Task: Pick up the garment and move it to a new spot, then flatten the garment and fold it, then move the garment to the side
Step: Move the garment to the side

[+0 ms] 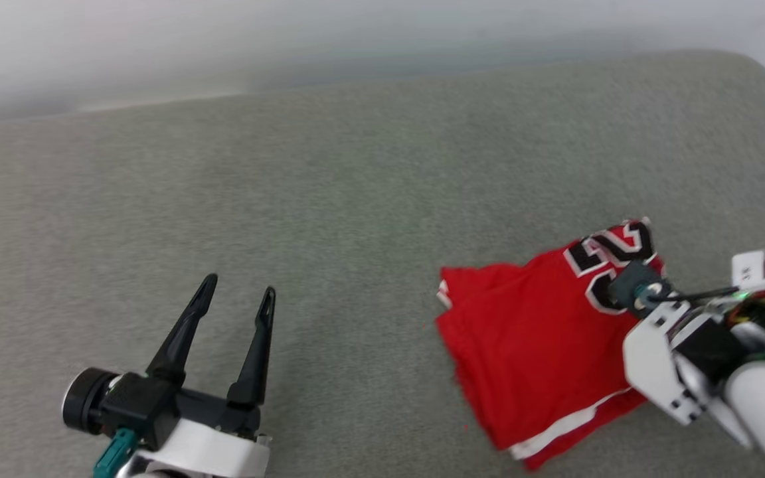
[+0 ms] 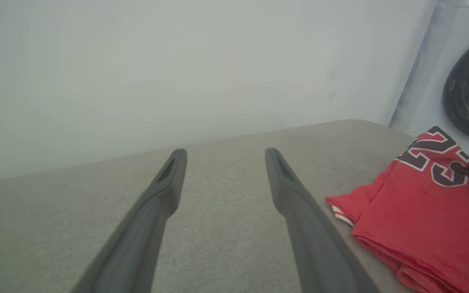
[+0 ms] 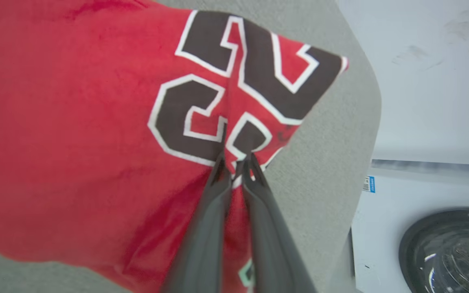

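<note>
Right wrist view | right fingers (image 3: pixel 214 211) pinched on garment (image 3: pixel 75 142) | left fingers (image 1: pixel 182 332) spread, empty | washer (image 3: pixel 442 248) beside grey surface (image 3: pixel 324 171)

- Left claw (image 1: pixel 240 287): two long dark fingers spread wide, holding nothing.
- Right claw (image 3: pixel 235 160): fingers pinched together on the red jersey-style garment (image 3: pixel 75 122); pale forearm (image 1: pixel 764 405) slanting in from lower right.
</note>
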